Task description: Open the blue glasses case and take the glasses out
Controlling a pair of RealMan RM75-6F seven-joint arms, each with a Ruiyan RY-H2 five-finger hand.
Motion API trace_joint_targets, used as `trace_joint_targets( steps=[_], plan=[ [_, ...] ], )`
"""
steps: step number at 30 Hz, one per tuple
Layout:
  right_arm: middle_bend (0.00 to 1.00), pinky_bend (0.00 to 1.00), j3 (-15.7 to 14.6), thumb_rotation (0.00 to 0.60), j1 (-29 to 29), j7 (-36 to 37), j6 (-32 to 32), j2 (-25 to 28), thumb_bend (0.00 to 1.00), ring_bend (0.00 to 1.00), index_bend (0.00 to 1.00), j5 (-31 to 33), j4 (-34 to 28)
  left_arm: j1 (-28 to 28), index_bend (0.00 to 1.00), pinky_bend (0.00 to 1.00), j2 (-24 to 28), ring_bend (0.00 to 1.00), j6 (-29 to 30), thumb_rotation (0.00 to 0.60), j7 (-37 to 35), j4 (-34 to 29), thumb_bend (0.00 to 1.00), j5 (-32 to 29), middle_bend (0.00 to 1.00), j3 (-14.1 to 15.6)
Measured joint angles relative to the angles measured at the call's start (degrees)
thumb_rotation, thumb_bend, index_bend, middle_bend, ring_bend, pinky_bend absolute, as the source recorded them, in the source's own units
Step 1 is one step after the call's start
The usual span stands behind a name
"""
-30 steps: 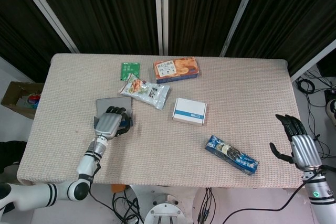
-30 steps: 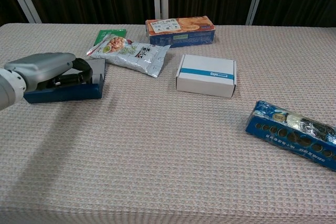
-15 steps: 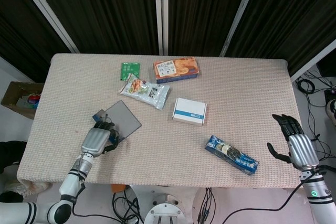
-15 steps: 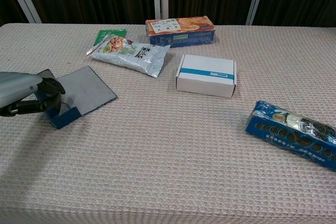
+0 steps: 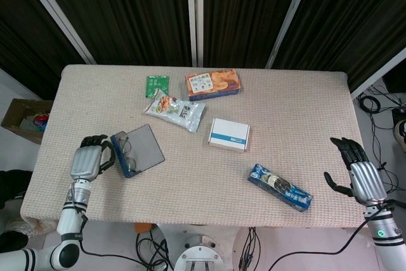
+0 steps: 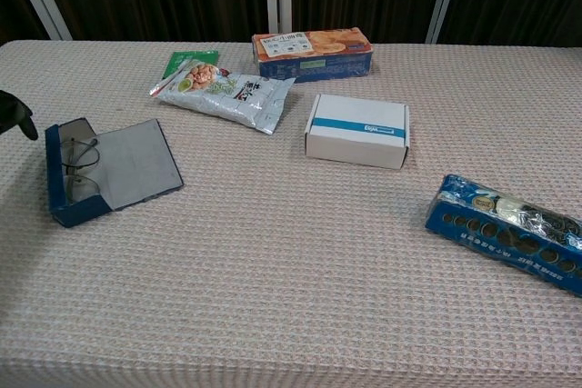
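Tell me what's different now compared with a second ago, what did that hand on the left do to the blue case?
The left hand was on the blue glasses case a second ago; it has since turned the case, let go and drawn back to its left. The case now lies open, its lid flat, with the glasses showing inside. The right hand barely moved and holds nothing. The white box and the snack packs stayed put.

A desk [image 5: 304, 103] covered in beige woven cloth carries an open blue glasses case [image 5: 136, 150] at its left, glasses [image 6: 77, 165] inside, beside a green packet [image 5: 157, 85], snack bag [image 5: 174, 110], orange biscuit box [image 5: 213, 84], white box [image 5: 229, 134] and blue biscuit tray [image 5: 280, 186].
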Motion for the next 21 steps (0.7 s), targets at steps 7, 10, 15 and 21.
trace_joint_targets(
  steps=[7,10,15,21],
  plan=[
    [0.13,0.10,-0.1,0.600,-0.2,0.4,0.0,-0.1,0.31,0.04,0.08,0.3,0.5,-0.9,0.37,0.12,-2.7,0.12,-3.8,0.000,1.7,5.2,0.50,-8.9,0.16,-3.7],
    [0.13,0.10,-0.1,0.600,-0.4,0.2,0.3,0.0,0.31,0.04,0.08,0.3,0.3,-1.7,0.37,0.12,-4.1,0.12,-4.9,0.000,3.6,6.3,0.50,-11.7,0.16,-5.3],
    [0.13,0.10,-0.1,0.600,-0.6,0.0,0.4,0.1,0.31,0.04,0.08,0.5,0.1,-3.3,0.38,0.12,-4.8,0.11,-8.8,0.000,1.9,5.9,0.50,-11.8,0.16,-6.6],
    [0.13,0.10,-0.2,0.600,-0.7,-0.3,0.4,0.1,0.31,0.04,0.08,0.4,-0.1,-6.8,0.38,0.12,-6.8,0.11,-10.7,0.000,3.3,5.1,0.50,-10.6,0.16,-7.8]
  ],
)
